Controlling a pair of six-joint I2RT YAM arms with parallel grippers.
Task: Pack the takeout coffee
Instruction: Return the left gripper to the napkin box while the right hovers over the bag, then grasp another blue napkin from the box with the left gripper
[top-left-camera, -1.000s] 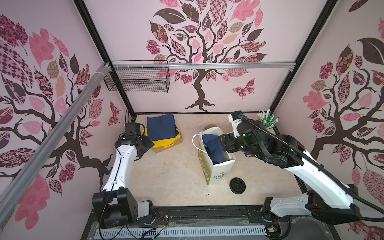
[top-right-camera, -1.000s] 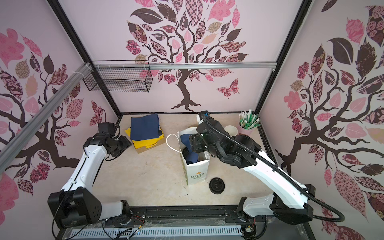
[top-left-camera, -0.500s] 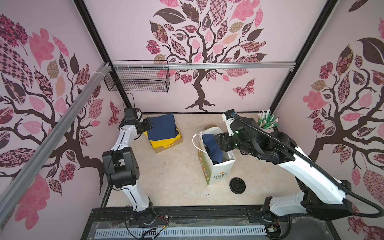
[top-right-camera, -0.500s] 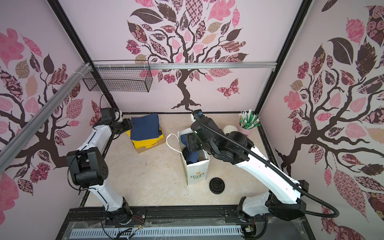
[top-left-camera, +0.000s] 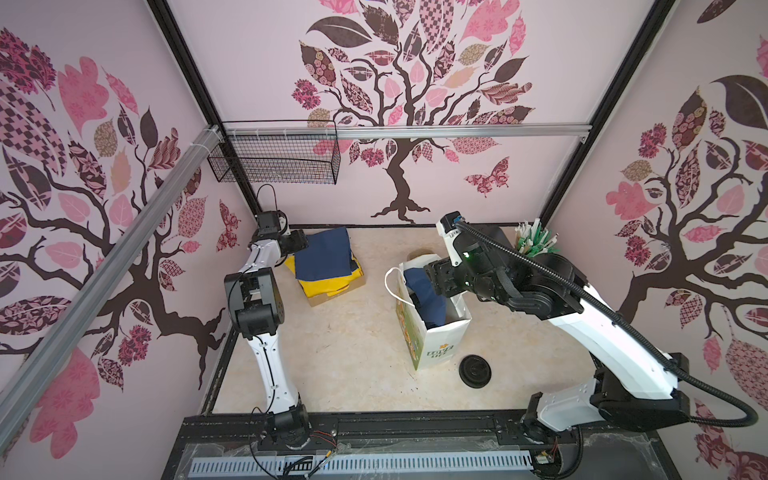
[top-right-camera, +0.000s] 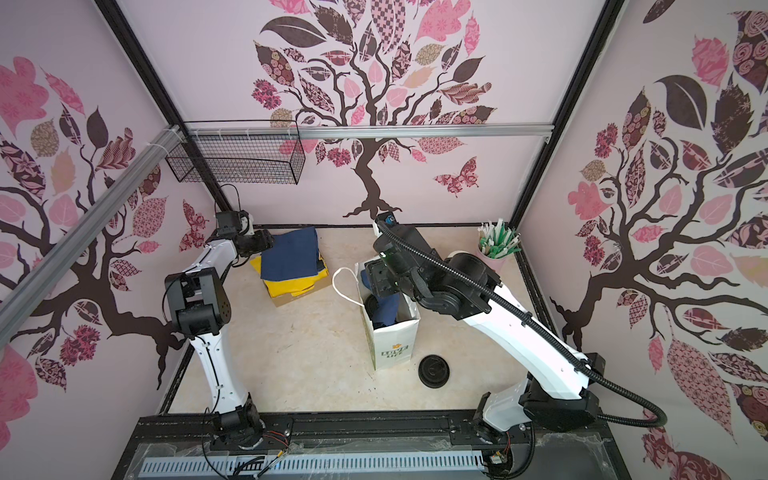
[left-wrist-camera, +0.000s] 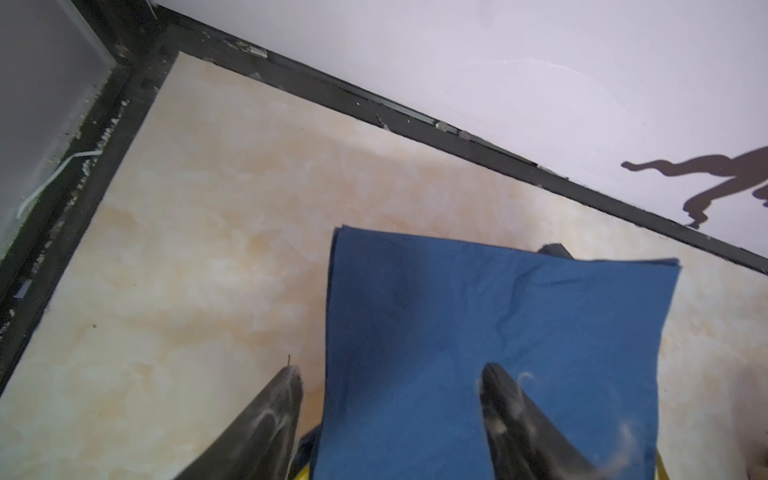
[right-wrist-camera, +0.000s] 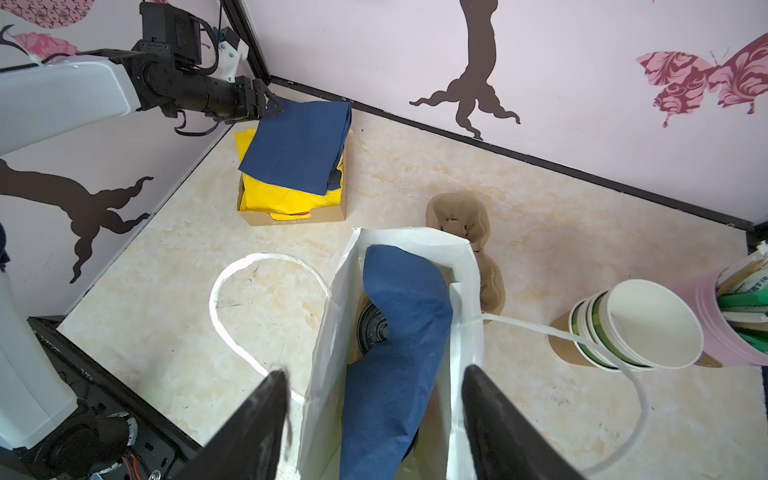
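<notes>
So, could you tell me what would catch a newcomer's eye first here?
The white paper bag mid-table, a dark blue napkin lying inside it, with the open right gripper over its mouth. At the back left, the open left gripper hovers at a blue and yellow napkin stack. A loose black lid lies beside the bag.
</notes>
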